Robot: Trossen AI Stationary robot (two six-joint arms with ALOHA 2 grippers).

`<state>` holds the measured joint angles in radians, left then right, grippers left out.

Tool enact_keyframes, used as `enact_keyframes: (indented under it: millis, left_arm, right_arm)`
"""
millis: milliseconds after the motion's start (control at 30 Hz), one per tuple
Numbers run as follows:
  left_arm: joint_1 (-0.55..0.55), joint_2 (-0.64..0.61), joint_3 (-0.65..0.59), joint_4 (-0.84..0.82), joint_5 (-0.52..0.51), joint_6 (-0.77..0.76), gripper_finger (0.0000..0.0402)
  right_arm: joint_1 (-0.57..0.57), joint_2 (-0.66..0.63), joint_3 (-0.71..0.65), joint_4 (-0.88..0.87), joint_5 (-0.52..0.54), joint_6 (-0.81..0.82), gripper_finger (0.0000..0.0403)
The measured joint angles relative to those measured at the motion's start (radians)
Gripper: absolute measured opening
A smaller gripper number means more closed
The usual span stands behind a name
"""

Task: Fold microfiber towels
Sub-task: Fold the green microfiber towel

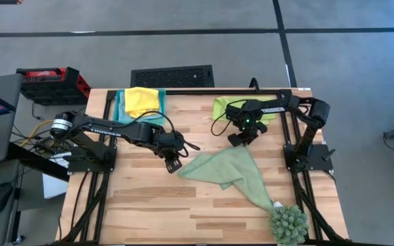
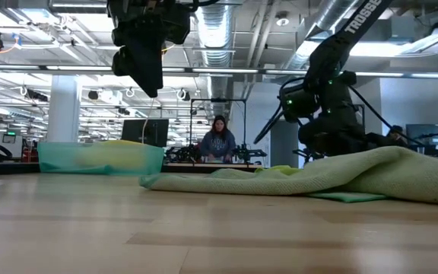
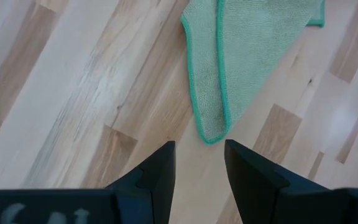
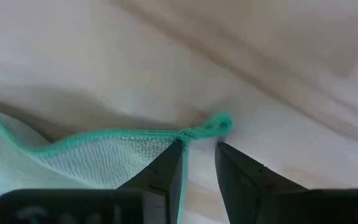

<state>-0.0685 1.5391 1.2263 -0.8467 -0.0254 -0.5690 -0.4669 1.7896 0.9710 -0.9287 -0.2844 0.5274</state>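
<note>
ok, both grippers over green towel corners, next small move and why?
Probably lower both grippers and close. The left gripper is open, just short of the sage green towel corner and clear of it. The right gripper is open with a corner at its fingertips. Neither has a grip yet.

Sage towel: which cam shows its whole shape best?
High view: the sage towel shows whole, crumpled mid-table. Low view gives only an edge-on mound. Left wrist view shows one corner before the open left gripper; right wrist view shows another corner.
</note>
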Motion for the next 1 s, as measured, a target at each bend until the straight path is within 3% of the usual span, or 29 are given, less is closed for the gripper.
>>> enact_keyframes:
  millis: [633, 1000]
  left_arm:
    - [0.000, 0.000, 0.000, 0.000, 0.002, 0.007, 0.0130]
    - [0.000, 0.000, 0.000, 0.000, 0.003, 0.023, 0.0130]
  right_arm:
    - [-0.034, -0.020, 0.003, 0.069, -0.078, 0.071, 0.0118]
    - [-0.032, -0.050, 0.002, 0.075, -0.027, 0.103, 0.0118]
